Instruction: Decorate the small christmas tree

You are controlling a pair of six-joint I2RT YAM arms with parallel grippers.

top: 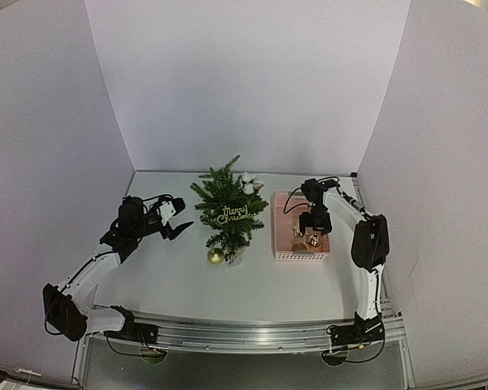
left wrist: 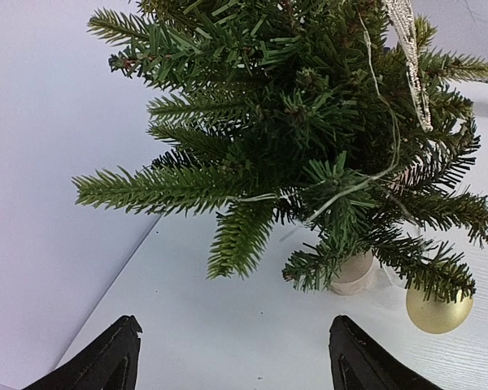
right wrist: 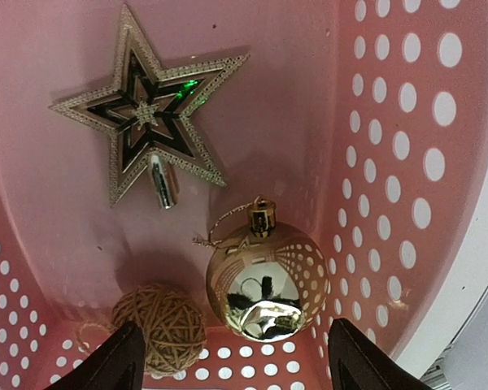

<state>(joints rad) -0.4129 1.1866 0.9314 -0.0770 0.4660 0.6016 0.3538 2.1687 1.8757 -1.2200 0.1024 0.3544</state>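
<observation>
- My left gripper [top: 172,221] sits at the left of the top view, level with the tree's middle and aimed at it. Its fingers [left wrist: 114,361] are spread apart with nothing between them, clear of the branches.
- The tree [top: 228,213] stands at centre frame on the table [top: 163,284], between my two grippers. Its long axis runs up the frame, pale base [left wrist: 351,272] low and tip toward the back wall.
- A gold ball [top: 215,257] hangs low just left of the base, and a "Merry Christmas" sign [top: 233,216] lies across the branches.
- The pink basket [top: 289,253] is just right of the tree.
- My right gripper [top: 313,231] hangs over the basket, jaws apart and holding nothing. Below it lie a star [right wrist: 146,122], a twine ball [right wrist: 160,325] and a shiny bauble [right wrist: 264,280].
</observation>
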